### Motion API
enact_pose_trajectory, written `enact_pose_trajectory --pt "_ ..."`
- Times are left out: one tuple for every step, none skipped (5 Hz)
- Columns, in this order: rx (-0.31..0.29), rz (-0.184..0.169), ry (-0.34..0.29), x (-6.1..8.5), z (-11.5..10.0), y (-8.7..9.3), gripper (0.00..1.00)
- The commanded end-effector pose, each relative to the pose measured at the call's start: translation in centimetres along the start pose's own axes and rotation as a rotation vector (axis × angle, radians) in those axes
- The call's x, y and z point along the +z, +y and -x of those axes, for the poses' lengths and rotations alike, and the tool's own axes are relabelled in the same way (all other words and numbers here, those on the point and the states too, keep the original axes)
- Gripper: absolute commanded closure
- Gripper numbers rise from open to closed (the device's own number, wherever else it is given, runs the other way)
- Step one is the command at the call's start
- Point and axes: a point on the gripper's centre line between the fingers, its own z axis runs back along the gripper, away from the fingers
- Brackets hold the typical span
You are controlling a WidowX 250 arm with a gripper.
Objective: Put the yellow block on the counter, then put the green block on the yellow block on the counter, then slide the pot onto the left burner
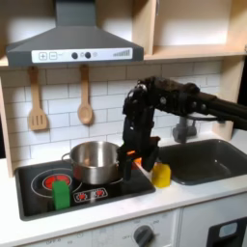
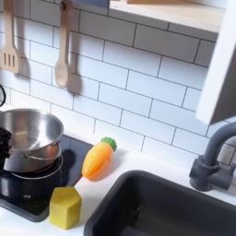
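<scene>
The yellow block stands on the off-white counter, between the cooktop and the sink. The green block stands on the black cooktop at the front of the left burner. The steel pot sits on the other burner, at the first exterior view's right of it. My gripper hangs low against the pot's right side in the first exterior view, and its dark fingers are too blurred to read. Nothing shows in them.
An orange carrot toy lies on the counter beside the pot. The dark sink and its faucet fill the right. Wooden utensils hang on the tiled wall under the range hood.
</scene>
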Motion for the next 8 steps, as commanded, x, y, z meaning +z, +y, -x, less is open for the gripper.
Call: enact_pose_trajectory --pt "0.050 -0.021 -0.013 -1.5 -2.7 1.9 0.00" --pt "0.060 -0.012 -0.011 -1.5 -4.1 2.7 0.00" --pt "0.008 -0.012 -0.008 -1.6 -6.1 4.6 0.00" --pt "0.006 -0.018 -0.013 -2.1 -8.7 6.5 0.00" --pt "0.025 -0.029 -0.006 -2.6 -10.3 8.3 0.00" --pt "0.025 -0.014 0.025 -3.3 -10.1 8.7 0.00" --pt "0.025 -0.016 0.045 -3.4 -8.9 9.1 0.00" --pt "0.013 0.006 0.081 -4.4 -8.1 8.4 0.00"
